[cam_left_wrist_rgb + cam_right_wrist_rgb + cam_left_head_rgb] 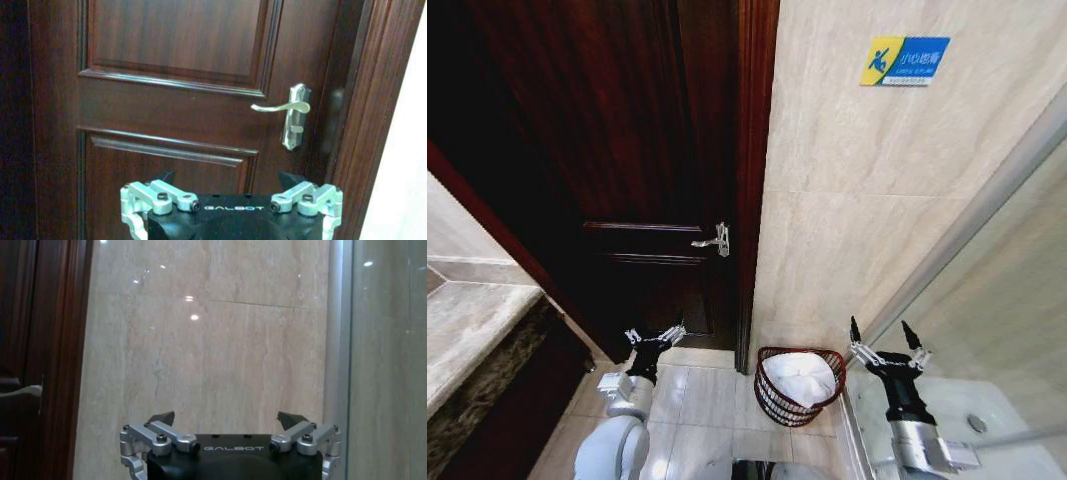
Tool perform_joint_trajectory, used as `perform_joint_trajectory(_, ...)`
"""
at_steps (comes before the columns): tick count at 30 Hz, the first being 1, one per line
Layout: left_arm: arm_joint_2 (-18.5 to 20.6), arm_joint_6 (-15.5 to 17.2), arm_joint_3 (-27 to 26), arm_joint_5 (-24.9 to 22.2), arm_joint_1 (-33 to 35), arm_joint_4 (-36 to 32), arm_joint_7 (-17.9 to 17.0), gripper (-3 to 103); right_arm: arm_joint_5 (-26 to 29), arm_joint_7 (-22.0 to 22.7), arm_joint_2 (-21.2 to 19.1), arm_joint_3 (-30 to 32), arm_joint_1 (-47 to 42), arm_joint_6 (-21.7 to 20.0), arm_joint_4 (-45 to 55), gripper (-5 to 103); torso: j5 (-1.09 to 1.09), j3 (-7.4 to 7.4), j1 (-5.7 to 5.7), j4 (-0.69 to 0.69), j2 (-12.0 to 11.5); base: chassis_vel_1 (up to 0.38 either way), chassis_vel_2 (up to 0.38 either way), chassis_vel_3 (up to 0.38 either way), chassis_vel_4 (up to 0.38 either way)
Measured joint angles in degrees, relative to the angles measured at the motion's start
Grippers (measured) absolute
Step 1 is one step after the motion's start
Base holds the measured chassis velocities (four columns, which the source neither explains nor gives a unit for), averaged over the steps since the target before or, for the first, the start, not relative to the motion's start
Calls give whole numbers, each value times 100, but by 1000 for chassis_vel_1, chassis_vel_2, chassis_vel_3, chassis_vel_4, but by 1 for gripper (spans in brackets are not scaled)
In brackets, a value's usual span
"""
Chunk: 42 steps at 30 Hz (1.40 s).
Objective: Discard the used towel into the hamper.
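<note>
The hamper (772,398) is a small round reddish-brown wire basket standing on the tiled floor against the beige wall. A white towel (801,378) lies bunched inside it. My right gripper (885,336) hangs open and empty to the right of the hamper, a little above its rim. My left gripper (653,336) is open and empty too, off to the hamper's left and facing the dark wooden door (627,150). In the wrist views, the left gripper (230,179) points at the door (180,80) and the right gripper (227,419) points at the marble wall (213,350).
A silver lever handle (715,240) (285,107) sticks out from the door. A stone counter (467,330) runs along the left. A glass shower panel with a metal frame (987,210) (337,340) stands at the right. A blue and yellow sign (904,60) is on the wall.
</note>
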Motion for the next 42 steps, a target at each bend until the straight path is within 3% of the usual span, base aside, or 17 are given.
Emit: perform_joint_trajectory(42,0,0,0,0,0,0,0,100,0,0,0,1,0,0,0,100,0,0,1,-1,1,75,-73,-74,70)
